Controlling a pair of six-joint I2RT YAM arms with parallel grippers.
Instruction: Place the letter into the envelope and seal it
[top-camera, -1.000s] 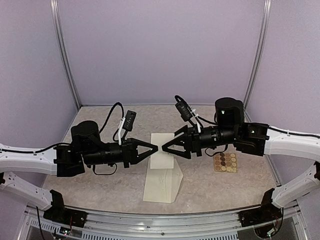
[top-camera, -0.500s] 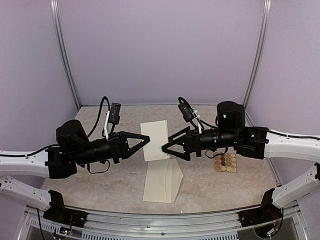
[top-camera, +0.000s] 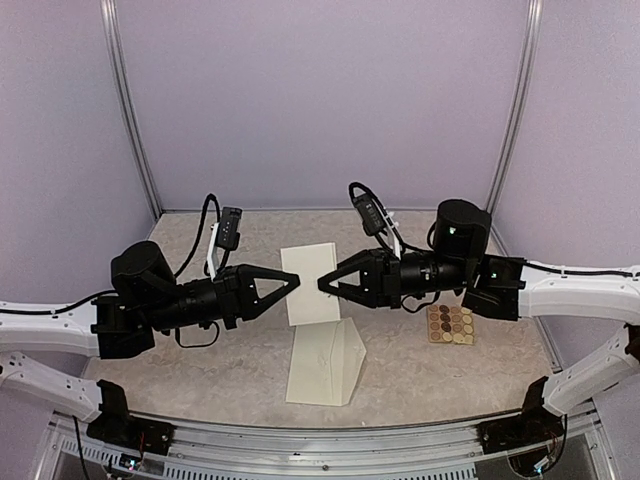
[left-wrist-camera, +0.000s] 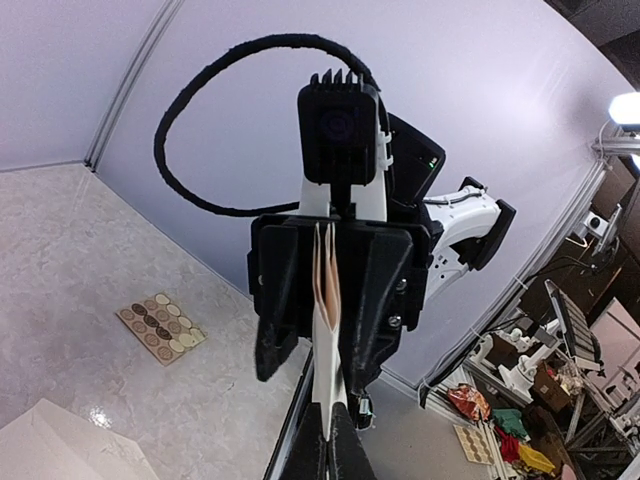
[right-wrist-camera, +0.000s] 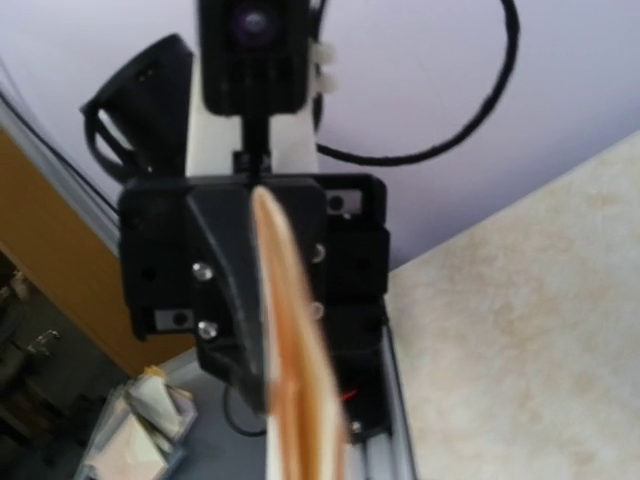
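— While we look down from above, what do we find between the two arms?

— We find the letter (top-camera: 310, 285), a folded sheet of pale paper. It is lifted off the desk (top-camera: 200, 365) and held in the air, its broad face turned up toward the overhead camera. The left claw (top-camera: 296, 281) is clenched on its left edge. From the left wrist we see the sheet edge-on, rising straight out of those pinched fingertips.

— And the right claw (top-camera: 322, 285)?

— It points at the left one, nearly tip to tip, with one finger on each side of the letter's right edge. We cannot tell whether the fingers press the paper or merely flank it. The right wrist view is blurred and gives us only the sheet edge-on, with the other claw behind it.

— Where is the envelope (top-camera: 322, 368)?

— It lies flat on the desk, in the middle and toward the front, on the near side of the raised letter. Its long side runs away from us and its pointed flap is spread open toward the right. We see creases across its face. Neither claw touches it.

— What else do we see on the desk?

— We see a small sheet of round stickers (top-camera: 450, 324), brown and tan in neat rows. It lies to the right of the envelope and well apart from it, just beside the right arm. The left wrist camera catches it too, flat on the marbled surface.
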